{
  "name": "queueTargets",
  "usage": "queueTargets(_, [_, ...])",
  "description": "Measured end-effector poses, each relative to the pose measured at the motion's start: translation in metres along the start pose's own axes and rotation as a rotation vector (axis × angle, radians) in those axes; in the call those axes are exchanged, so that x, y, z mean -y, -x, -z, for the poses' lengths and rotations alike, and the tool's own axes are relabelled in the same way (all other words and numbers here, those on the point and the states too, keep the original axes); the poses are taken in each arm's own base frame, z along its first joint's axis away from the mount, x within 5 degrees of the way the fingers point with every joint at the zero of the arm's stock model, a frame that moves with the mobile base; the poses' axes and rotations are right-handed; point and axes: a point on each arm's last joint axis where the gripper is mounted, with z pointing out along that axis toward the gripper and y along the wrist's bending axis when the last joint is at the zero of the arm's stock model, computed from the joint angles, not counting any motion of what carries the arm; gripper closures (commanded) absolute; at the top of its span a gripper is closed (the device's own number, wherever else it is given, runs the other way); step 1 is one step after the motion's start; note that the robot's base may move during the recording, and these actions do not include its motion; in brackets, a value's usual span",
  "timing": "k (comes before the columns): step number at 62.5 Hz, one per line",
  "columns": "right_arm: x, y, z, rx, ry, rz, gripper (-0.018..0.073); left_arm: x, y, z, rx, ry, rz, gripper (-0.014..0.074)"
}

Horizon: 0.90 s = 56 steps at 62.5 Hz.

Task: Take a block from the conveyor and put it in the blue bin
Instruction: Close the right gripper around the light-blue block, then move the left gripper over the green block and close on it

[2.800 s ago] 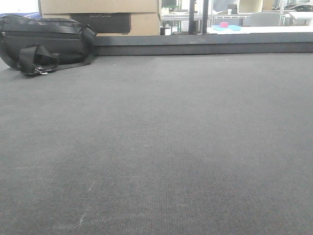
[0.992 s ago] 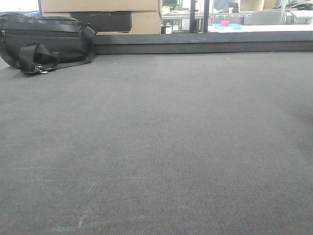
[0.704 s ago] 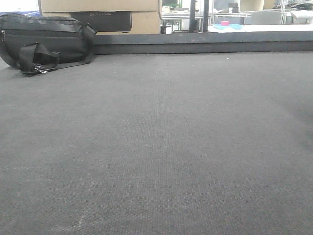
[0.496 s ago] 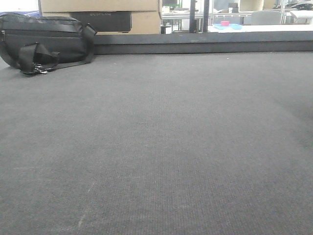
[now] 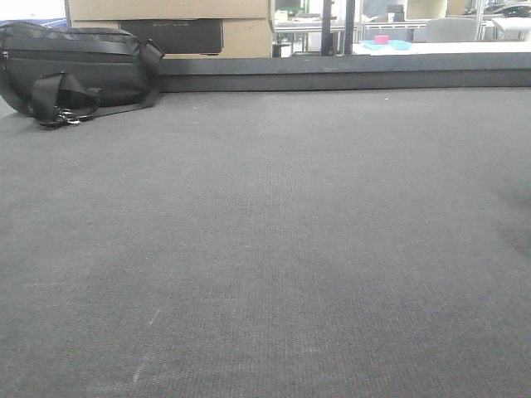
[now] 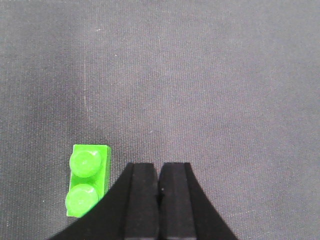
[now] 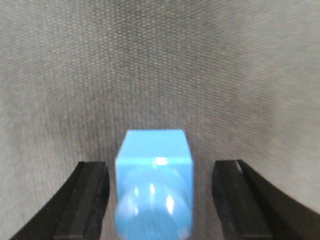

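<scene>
The conveyor [image 5: 265,249] is a broad dark grey woven surface that fills the front view; neither arm shows there. In the left wrist view a bright green two-stud block [image 6: 86,181] lies on the belt just left of my left gripper [image 6: 158,167]. That gripper's black fingers are pressed together with nothing between them. In the right wrist view a light blue block [image 7: 154,172] sits on the belt between the fingers of my right gripper [image 7: 160,167]. It is open, with a gap on each side of the block. I see no blue bin that I can be sure of.
A low dark rail [image 5: 348,79] edges the far side of the belt. A black bag [image 5: 75,70] rests at the far left, with cardboard boxes [image 5: 166,10] behind it. Far back, a shallow light blue container [image 5: 386,45] holds a pink item.
</scene>
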Motion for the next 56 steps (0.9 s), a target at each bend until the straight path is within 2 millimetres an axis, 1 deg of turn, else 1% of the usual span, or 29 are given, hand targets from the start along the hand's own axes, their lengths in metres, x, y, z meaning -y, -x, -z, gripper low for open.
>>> queueTargets(13, [0.000,0.003,-0.010,-0.022,0.000,-0.003,0.0234,0.000,0.000,0.000,0.000,0.000,0.000,0.0708])
queueTargets(19, [0.000,0.003,-0.010,-0.020,0.000,-0.003,0.0289,0.000,0.000,0.000,0.000,0.000,0.000,0.0708])
queueTargets(24, [0.000,0.003,-0.010,-0.017,0.000,-0.003,0.0412,0.000,0.000,0.000,0.000,0.000,0.000,0.0708])
queueTargets(28, [0.000,0.004,-0.009,-0.021,0.001,-0.003,0.0559,0.000,0.000,0.000,0.000,-0.002,0.002,0.0708])
queueTargets(31, [0.000,0.004,-0.007,-0.033,0.001,-0.003,0.0704,0.001,-0.001,0.000,-0.009,-0.006,0.005,0.0708])
queueTargets(32, [0.000,0.004,-0.006,-0.035,0.002,-0.003,0.0731,0.001,-0.001,0.000,-0.013,-0.009,0.007,0.0708])
queueTargets(40, [-0.001,0.009,0.006,-0.065,0.004,-0.001,0.0713,0.003,-0.006,-0.001,-0.073,-0.036,0.024,0.0708])
queueTargets(44, [-0.002,0.013,0.014,-0.064,0.006,0.001,0.0713,0.000,-0.007,-0.004,-0.110,-0.037,0.044,0.0708])
queueTargets(48, [-0.003,0.017,0.026,-0.036,0.009,0.004,0.0713,-0.008,-0.007,-0.007,-0.161,-0.029,0.075,0.0708])
queueTargets(52, [-0.005,0.021,0.040,0.017,0.022,0.002,0.0713,-0.020,-0.006,-0.012,-0.216,-0.012,0.107,0.0708])
queueTargets(56, [-0.008,0.021,0.059,0.096,0.045,-0.003,0.0713,-0.030,-0.005,-0.014,-0.266,-0.002,0.105,0.0708])
